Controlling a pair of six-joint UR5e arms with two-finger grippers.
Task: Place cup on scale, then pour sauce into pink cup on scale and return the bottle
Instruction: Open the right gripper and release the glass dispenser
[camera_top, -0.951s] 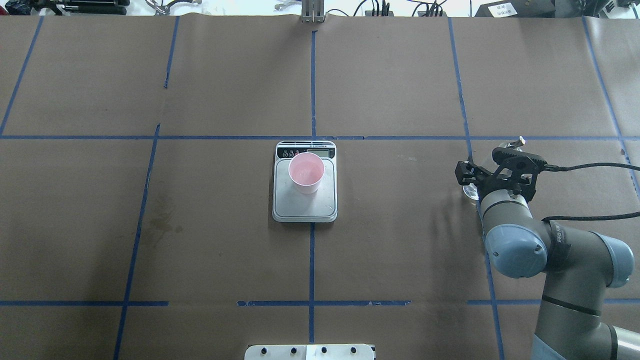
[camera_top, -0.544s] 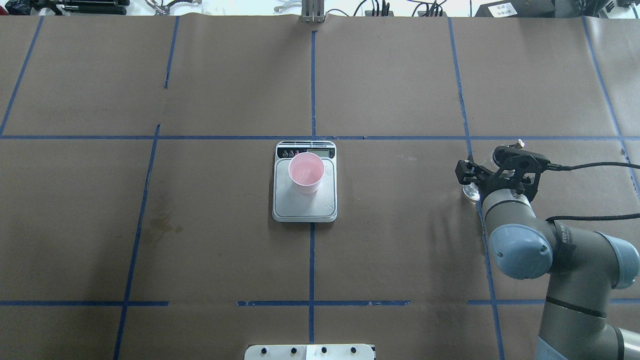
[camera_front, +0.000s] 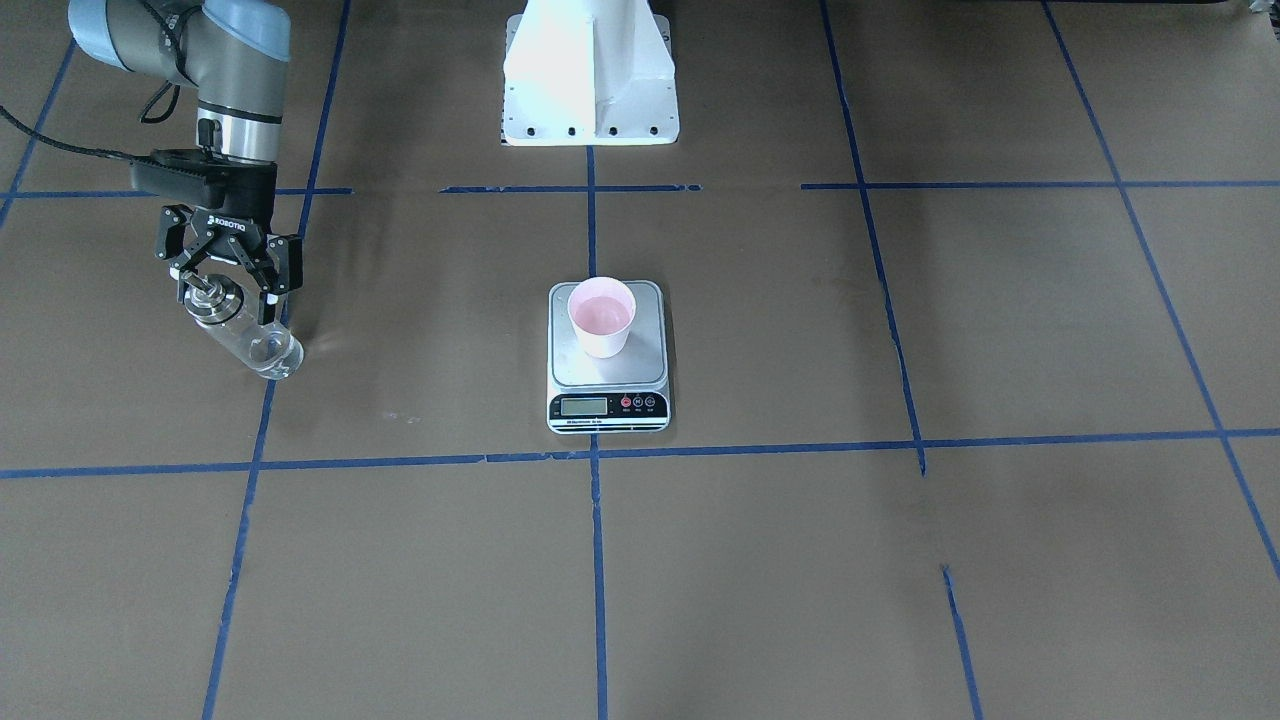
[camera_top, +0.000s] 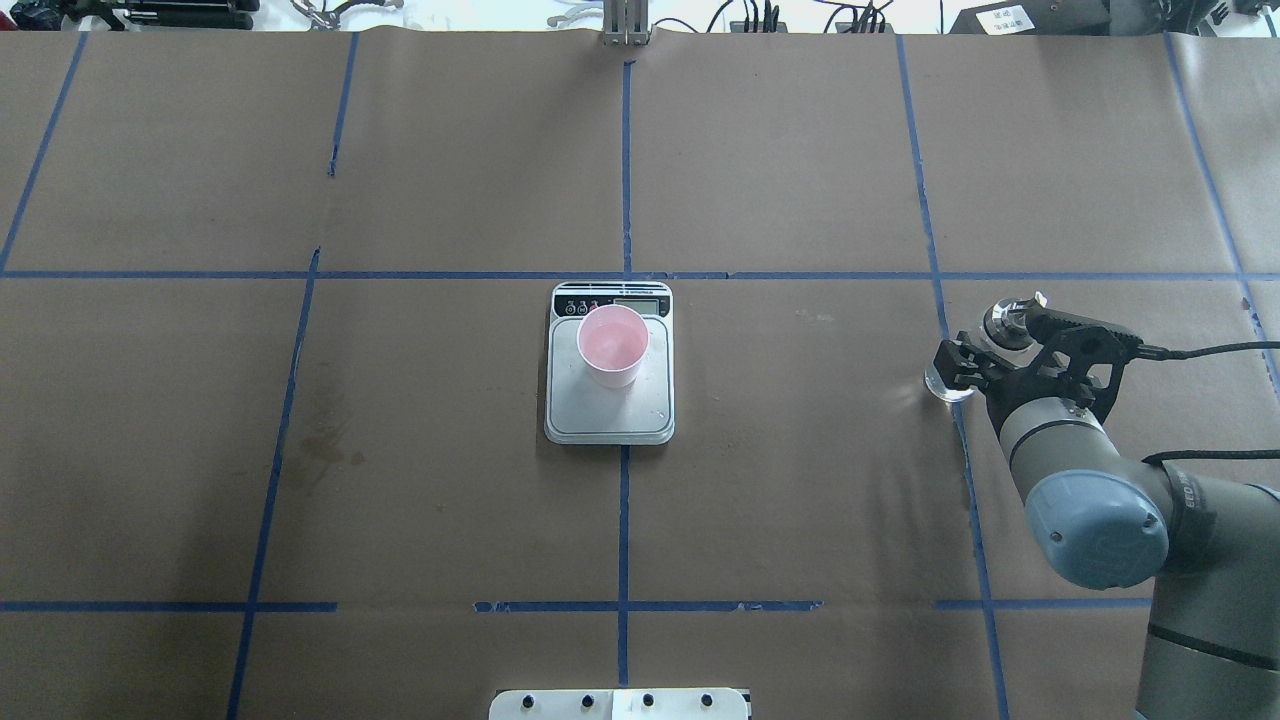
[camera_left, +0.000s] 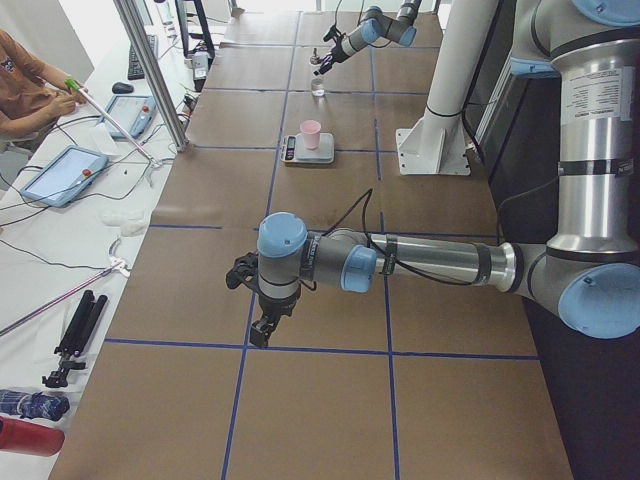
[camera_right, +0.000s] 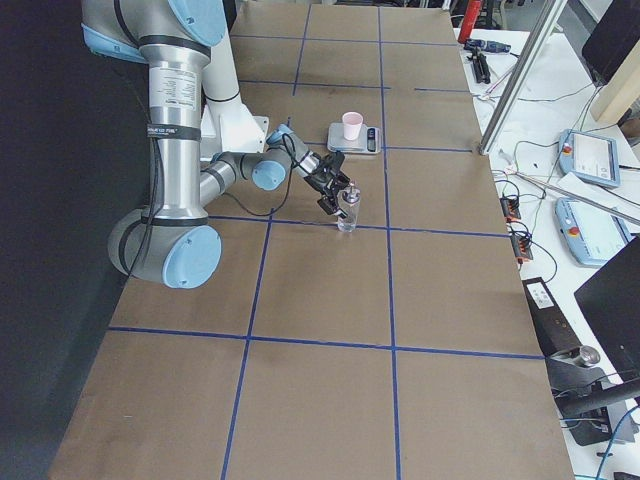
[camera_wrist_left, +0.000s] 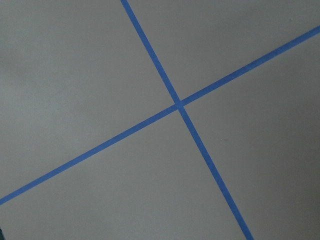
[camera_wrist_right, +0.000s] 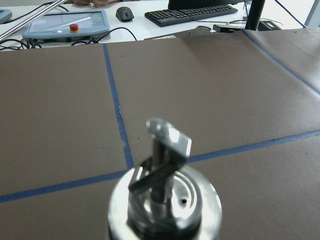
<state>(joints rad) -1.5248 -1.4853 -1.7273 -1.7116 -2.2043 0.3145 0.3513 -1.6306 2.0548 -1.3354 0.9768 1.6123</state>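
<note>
The pink cup stands upright on the scale at the table's middle; they also show in the overhead view as cup and scale. The clear glass bottle stands upright on the table at the robot's right, with clear liquid in it. My right gripper is open, its fingers on either side of the bottle's metal collar. The right wrist view looks down on the spout and collar. My left gripper hangs over bare table far from the scale; it is open.
Brown paper with a blue tape grid covers the table. The white robot base stands at the near edge behind the scale. A faint stain lies left of the scale. Tablets and a keyboard lie beyond the far edge.
My right wrist has drawn back to the right and toward the robot. The bottle's base has stayed in place, and its top now shows clear of the gripper body. Cup and scale are unmoved.
</note>
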